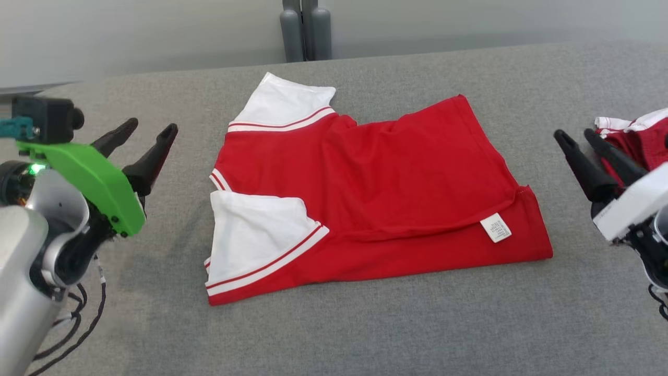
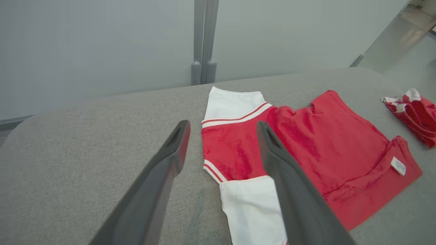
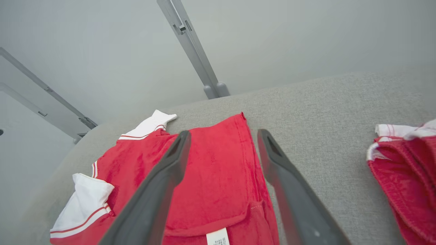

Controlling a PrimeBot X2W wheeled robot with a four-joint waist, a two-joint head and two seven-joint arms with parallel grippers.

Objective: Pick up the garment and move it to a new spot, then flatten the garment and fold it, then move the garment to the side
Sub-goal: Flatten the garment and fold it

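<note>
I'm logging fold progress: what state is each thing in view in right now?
red garment: lying on the grey surface, partly folded, label showing.
second red garment: folded in a bundle at the right.
left gripper: open, empty, left of the red garment.
right gripper: open, empty, between the two garments.

Red garment (image 1: pixel 407 172), white red-striped sleeves (image 1: pixel 250 235); grey, perhaps woven, surface (image 1: pixel 365 334).

Care tag (image 1: pixel 496 228): print too small to read.
Second red garment (image 1: pixel 636 137): cut off by the right edge in the head and right wrist views.
Garment (image 1: pixel 376 193): lower layer hidden under the fold; near sleeve partly behind a finger of the left pincer (image 2: pixel 223 125).
</note>
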